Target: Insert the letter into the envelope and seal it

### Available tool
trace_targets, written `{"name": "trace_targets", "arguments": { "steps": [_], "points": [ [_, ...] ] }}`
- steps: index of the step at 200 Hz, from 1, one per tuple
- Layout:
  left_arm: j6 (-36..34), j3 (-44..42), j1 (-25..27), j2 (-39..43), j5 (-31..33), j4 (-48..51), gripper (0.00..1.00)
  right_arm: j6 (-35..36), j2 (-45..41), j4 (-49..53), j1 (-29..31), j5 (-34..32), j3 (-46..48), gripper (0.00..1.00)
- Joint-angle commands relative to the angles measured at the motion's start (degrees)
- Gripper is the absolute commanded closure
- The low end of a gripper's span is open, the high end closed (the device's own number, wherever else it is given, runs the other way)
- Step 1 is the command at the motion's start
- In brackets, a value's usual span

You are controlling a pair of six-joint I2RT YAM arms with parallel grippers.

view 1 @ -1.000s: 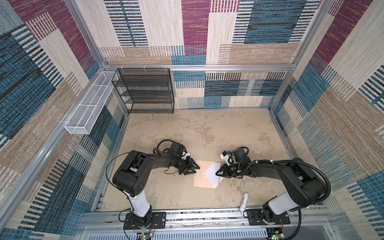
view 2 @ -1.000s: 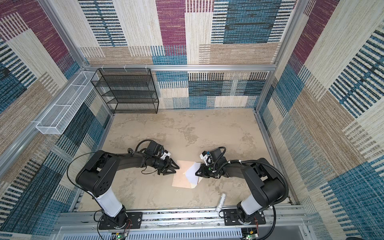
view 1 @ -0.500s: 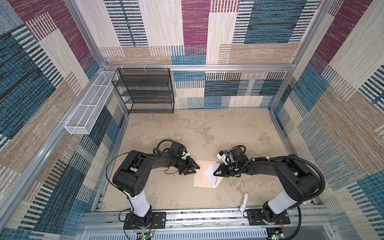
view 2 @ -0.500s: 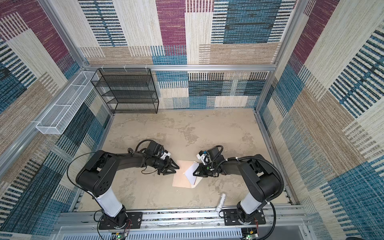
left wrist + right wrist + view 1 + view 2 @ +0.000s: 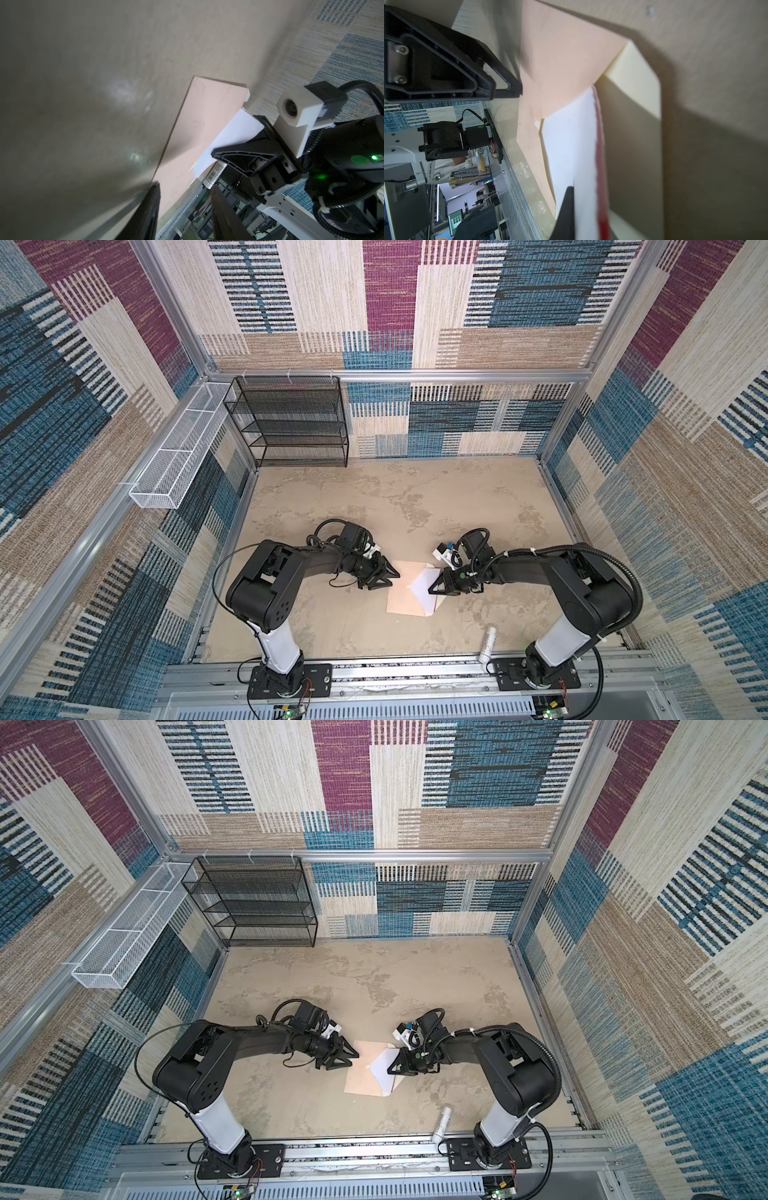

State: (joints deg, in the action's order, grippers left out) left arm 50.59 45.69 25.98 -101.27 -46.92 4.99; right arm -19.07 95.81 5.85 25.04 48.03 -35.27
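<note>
Right pincer (image 5: 434, 591), closed on the letter (image 5: 422, 585), holds its corner in the envelope (image 5: 402, 602); left pincer (image 5: 388, 576), half-open and empty, touches its edge. A skewed push may jam the letter or shove the envelope across the tabletop (image 5: 374, 497).

Patchwork walls (image 5: 374, 302) of woven fabric in blue, maroon, cream and tan close the space on three sides in both top views, framed by pale metal bars (image 5: 415, 374). The desk (image 5: 415, 497) is a flat, sandy beige surface with darker mottled blotches, evenly lit with soft shadows. At its upper left a black mesh shelf rack (image 5: 291, 423) with several tiers stands against the back wall. Just left of the rack, a long white wire basket (image 5: 174, 464) hangs on the left wall. A metal rail (image 5: 415, 672) runs along the lower edge of the frame.
</note>
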Motion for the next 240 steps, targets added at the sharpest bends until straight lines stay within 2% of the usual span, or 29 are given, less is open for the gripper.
{"name": "trace_targets", "arguments": {
  "steps": [1, 32, 44, 63, 78, 110, 144, 193, 240],
  "points": [
    [-1.73, 0.04, -0.05, -0.76, 5.27, 3.9, 0.55, -1.05, 1.54, -1.04, 0.11, -0.02, -1.0, 0.95],
    [-2.0, 0.28, -0.05, -0.85, 5.17, 4.13, 0.54, -1.59, 2.93, -1.23, 0.11, -0.2, -2.69, 0.93],
    [-2.08, 0.39, -0.14, -0.79, 5.12, 4.32, 0.54, -1.5, 3.24, -0.71, 0.1, -0.64, -3.18, 0.89],
    [-2.4, 0.54, -0.22, -0.77, 5.08, 4.53, 0.54, -0.93, 2.69, 0.73, 0.1, -1.97, -3.49, 0.75],
    [-2.38, 0.72, -0.31, -0.77, 4.97, 4.7, 0.54, -0.28, 1.58, 2.49, 0.1, -3.41, -3.49, 0.6],
    [-2.61, 1.09, -0.62, -0.96, 4.74, 4.95, 0.54, 0.03, -2.1, 5.58, -0.75, -6.56, -2.57, 0.46],
    [-2.78, 1.53, -0.66, -1.38, 4.47, 4.96, 0.54, -1.57, -5.18, 6.73, -1.75, -8.96, -1.92, 0.47],
    [-2.67, 1.6, -0.61, -2.11, 4.02, 4.32, 0.54, -5.69, -2.57, 3.76, -1.75, -7.37, -2.75, 0.63],
    [-2.77, 1.64, -0.66, -2.42, 4.03, 3.98, 0.54, -6.58, -1.24, 4.16, -1.75, -8.63, -4.31, 0.62]
  ]
}}
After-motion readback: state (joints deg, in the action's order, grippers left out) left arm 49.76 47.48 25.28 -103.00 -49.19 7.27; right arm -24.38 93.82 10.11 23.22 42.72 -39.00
